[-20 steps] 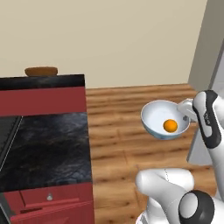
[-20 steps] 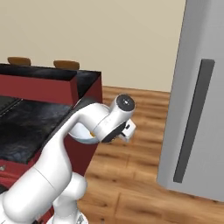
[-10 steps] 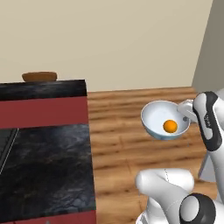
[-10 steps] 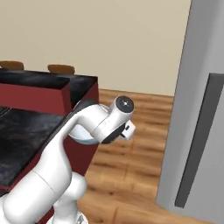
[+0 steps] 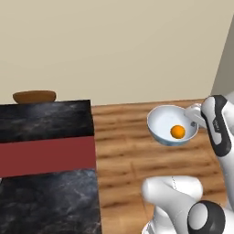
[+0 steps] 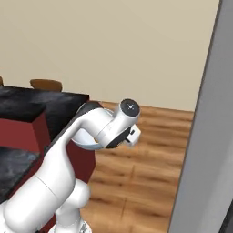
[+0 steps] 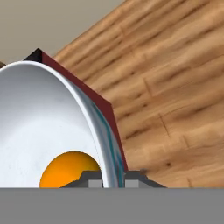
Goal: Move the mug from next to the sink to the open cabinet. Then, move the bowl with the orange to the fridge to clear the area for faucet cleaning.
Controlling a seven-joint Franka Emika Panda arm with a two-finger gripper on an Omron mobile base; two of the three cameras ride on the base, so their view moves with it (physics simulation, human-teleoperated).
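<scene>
Claw (image 7: 113, 177) clamped together on the near rim of the bowl (image 5: 165, 122), one tip inside and one outside; the orange (image 5: 178, 131) rests within. Bowl carried above wooden floor (image 5: 123, 151); fridge (image 6: 205, 150) beyond, rightward.

White bowl (image 5: 165, 122), bright orange (image 5: 178, 132), black-marbled counter (image 5: 45, 201) on dark red.

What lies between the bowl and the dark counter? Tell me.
Bare wooden floor, in the left base view: the hand holds the bowl, with the orange inside, apart from the dark counter.
</scene>
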